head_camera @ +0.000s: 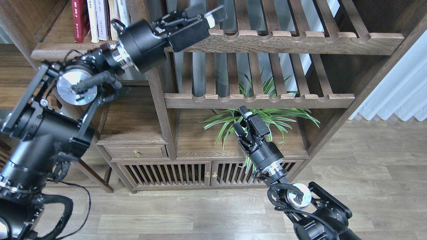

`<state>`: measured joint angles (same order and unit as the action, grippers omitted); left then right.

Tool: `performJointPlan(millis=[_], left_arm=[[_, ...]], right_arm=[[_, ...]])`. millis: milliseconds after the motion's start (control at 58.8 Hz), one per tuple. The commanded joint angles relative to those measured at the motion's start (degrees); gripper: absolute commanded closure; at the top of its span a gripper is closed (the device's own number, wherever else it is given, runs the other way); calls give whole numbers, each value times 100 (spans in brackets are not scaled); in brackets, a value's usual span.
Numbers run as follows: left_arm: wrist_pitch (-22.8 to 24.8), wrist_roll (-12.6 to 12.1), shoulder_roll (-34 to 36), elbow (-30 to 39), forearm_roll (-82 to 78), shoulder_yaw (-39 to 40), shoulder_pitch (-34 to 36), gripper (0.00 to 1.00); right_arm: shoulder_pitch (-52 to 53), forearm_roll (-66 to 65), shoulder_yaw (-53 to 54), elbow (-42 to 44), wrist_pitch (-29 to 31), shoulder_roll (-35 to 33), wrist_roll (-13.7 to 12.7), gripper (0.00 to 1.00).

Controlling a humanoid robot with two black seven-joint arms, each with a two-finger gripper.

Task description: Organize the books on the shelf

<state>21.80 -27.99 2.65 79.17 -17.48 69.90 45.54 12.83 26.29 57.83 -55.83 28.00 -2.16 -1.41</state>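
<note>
Dark-brown shelf (pixel 63 46) held upright books (pixel 96 20); my left gripper (pixel 203 16) hovered nearby, empty and apart, needing to swing back toward them.

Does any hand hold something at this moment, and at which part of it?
Nothing is held. The left hand is empty near the upper slatted rack; the right hand is open before the plant.

A tall dark-brown bookcase (pixel 160 110) stands on pale wood-plank floor (pixel 367 173). Inside it, two slatted racks (pixel 260 100) sit above a green spider plant (pixel 267 116); below are a small drawer (pixel 136 152) and slatted cabinet doors (pixel 186 174). White curtains (pixel 400 96) hang right of the bookcase.
</note>
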Motion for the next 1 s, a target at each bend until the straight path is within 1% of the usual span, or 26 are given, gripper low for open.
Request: performJointPlan(millis=[0,102,170,357,493,561,595,681,766,834,987], left_arm=[[79,-1,-72,2,-2,7,-212,2],[79,-1,-265,2,-10,7,-379,3],[79,-1,-265,2,-45,7,-511,3],[141,-1,-265,2,-72,33,-1170,3],[185,-1,-265,2,-54,173,-1828,3],[369,-1,-265,2,-54,191,-2180,2],[605,-1,-265,2,-46,191,-2460,2],[620,-1,-265,2,-10,226,-3059,2],[620,-1,-265,2,156,612,-3498,2],[620,-1,-265,2,358,771,-3648,2],[620,-1,-265,-7,508,894,-3666,2]], right_arm=[[-17,-1,70,10,0,-135,0,2],[-70,-1,176,2,0,-188,0,2],[-88,-1,281,2,0,-197,0,2],[-272,-1,510,2,0,-364,-9,2],[-360,-27,501,10,0,-478,-9,2],[-360,-45,501,10,0,-514,-35,2],[-360,-62,484,2,0,-549,-53,2],[-360,-89,405,10,0,-654,-62,1],[-387,-299,396,19,0,-698,-62,1],[-413,-501,396,37,0,-698,-62,1],[-430,-739,378,37,0,-558,-53,2]])
